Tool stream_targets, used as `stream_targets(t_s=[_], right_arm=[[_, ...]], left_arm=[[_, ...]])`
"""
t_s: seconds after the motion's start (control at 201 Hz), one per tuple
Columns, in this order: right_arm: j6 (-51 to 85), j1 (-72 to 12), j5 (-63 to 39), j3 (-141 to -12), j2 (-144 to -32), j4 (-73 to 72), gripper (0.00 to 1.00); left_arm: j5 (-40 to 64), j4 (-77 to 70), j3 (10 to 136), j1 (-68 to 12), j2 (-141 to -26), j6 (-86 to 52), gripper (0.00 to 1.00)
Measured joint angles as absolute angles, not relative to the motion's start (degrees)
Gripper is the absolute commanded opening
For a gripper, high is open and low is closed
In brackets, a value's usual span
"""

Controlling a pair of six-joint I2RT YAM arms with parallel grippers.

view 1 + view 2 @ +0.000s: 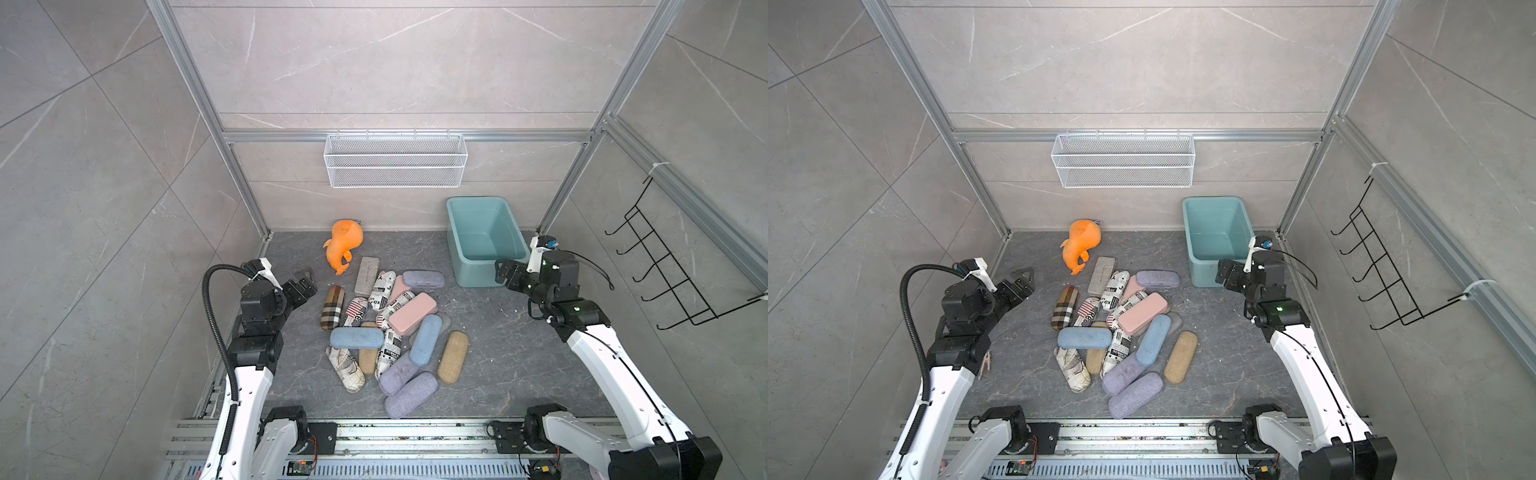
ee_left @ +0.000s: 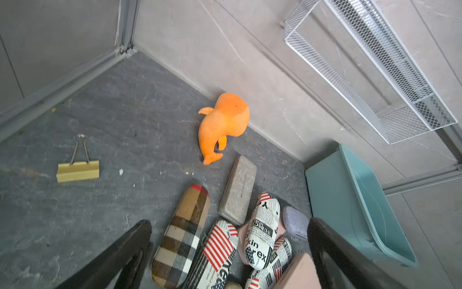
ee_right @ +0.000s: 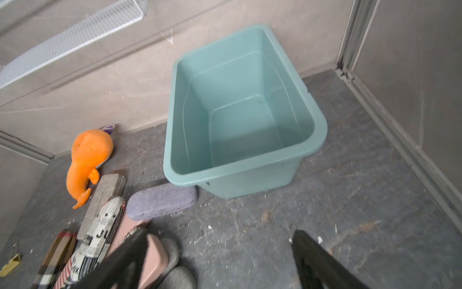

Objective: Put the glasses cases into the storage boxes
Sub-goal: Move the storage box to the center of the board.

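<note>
Top views: left gripper [image 1: 308,280] jaws spread wide, glasses cases [image 1: 395,328] heaped near, ahead of its tips. Right gripper [image 1: 500,272] jaws parted, holding nothing, just beside the storage box [image 1: 473,272].
Left wrist: glasses cases [image 2: 180,235] lie below the gripper.
Right wrist: storage box [image 3: 245,180] stands ahead of the gripper.

Soft, even light falls from overhead; the oblong fabric and printed glasses cases [image 1: 411,313] cast only thin, pale shadows. Both top views are sharp, stretched wide at the edges. The right wrist view shows no clear smear; the left wrist view is crisp.
</note>
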State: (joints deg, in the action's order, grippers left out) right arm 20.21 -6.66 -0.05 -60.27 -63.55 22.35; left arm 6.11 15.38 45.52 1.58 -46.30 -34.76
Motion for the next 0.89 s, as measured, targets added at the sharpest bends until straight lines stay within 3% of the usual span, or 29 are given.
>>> stream_targets(t_s=[0.115,0.414,0.887], right_arm=[[19.66,-6.90,-1.76,-67.66,-69.49,26.89,0.57],[14.70,-14.11,-0.40,-79.83,-84.09,35.57,0.63],[8.75,-17.12,2.98,-92.55,-100.97,38.63,0.58]], left_arm=[[6.07,15.55,44.34,1.58,-44.95,-39.46,0.76],[11.49,15.00,37.26,1.58,-42.74,-45.58,0.80],[24.64,18.50,37.28,1.58,-49.69,-41.95,0.81]])
